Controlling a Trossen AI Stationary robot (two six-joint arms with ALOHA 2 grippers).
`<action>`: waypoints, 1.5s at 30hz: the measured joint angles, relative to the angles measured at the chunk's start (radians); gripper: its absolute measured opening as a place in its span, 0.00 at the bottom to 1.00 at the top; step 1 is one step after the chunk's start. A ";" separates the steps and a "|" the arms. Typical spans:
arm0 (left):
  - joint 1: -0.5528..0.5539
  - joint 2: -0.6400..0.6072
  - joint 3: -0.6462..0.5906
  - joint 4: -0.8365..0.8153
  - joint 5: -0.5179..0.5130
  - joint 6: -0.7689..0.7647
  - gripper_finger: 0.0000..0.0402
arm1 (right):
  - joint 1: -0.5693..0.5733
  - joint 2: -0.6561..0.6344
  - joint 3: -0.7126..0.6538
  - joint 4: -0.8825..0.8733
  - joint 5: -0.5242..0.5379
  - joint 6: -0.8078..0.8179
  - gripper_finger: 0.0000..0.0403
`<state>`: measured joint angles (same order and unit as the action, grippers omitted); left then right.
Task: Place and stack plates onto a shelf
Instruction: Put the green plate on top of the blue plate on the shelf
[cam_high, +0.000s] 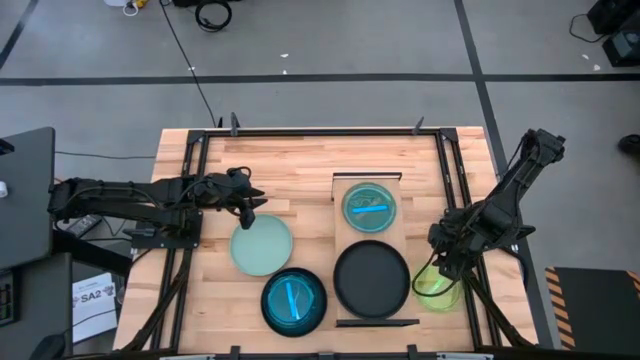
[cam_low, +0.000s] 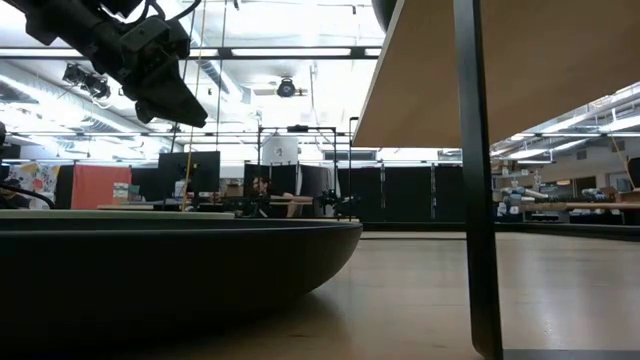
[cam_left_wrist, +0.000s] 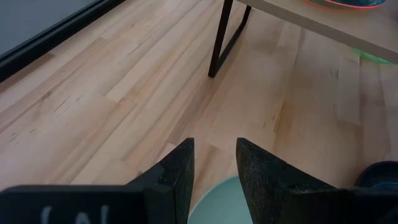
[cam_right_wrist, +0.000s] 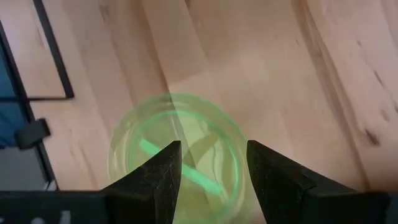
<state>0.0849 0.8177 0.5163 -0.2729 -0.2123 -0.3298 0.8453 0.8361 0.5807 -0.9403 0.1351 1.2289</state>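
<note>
Even bright light from above, ceiling strip lamps (cam_low: 300, 52) glare in the low view, soft short shadows on the table (cam_high: 300, 160), near black plate (cam_low: 170, 265) blurred and dark

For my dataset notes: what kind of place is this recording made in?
Probably a robotics lab or workshop: a wooden table on a grey floor marked with dark tape lines, and behind it, in the low view, a large open hall with monitors and ceiling strip lights.

Matt black plate (cam_high: 371, 279), translucent glossy lime-green plate (cam_right_wrist: 177, 155), pale wood-grain table (cam_high: 300, 165).
</note>
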 joint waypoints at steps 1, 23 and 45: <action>0.000 0.000 0.000 0.000 0.000 0.000 0.31 | 0.000 0.005 -0.012 0.025 0.003 0.000 0.47; 0.000 0.000 0.000 0.023 0.000 -0.001 0.31 | 0.000 0.167 -0.139 0.164 0.070 -0.127 0.47; 0.000 0.000 0.000 0.024 0.000 -0.001 0.31 | 0.000 0.285 -0.139 0.160 -0.066 -0.185 0.47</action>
<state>0.0849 0.8177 0.5167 -0.2493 -0.2123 -0.3305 0.8452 1.1208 0.4419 -0.7803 0.0688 1.0435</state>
